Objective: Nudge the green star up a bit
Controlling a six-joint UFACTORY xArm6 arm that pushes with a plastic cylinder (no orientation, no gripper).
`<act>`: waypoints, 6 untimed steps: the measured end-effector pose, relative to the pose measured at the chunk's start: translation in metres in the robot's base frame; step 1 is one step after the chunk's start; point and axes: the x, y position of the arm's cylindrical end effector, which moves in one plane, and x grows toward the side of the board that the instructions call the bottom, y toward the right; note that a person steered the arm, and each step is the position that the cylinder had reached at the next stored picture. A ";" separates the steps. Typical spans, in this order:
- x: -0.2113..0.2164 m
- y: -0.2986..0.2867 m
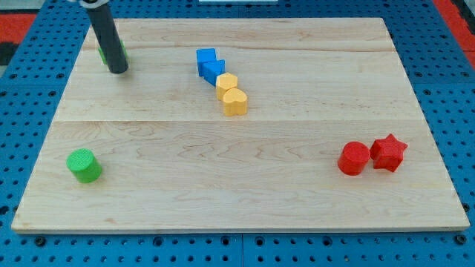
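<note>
The green star [104, 53] sits near the board's top left corner, almost wholly hidden behind my rod; only green slivers show on both sides of it. My tip [117, 70] rests on the board just below and right of that star, touching or nearly touching it. A green cylinder [84, 165] stands at the view's lower left, far from my tip.
Two blue blocks [209, 64] and two yellow blocks, a rounded one and a heart [232, 95], form a diagonal chain at top centre. A red cylinder [354, 158] and a red star [388, 152] touch at the right. The wooden board [237, 193] lies on blue pegboard.
</note>
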 end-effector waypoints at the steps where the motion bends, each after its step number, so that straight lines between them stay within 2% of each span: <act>1: 0.002 -0.017; 4: -0.034 -0.007; 5: -0.021 -0.007; 6: -0.009 -0.032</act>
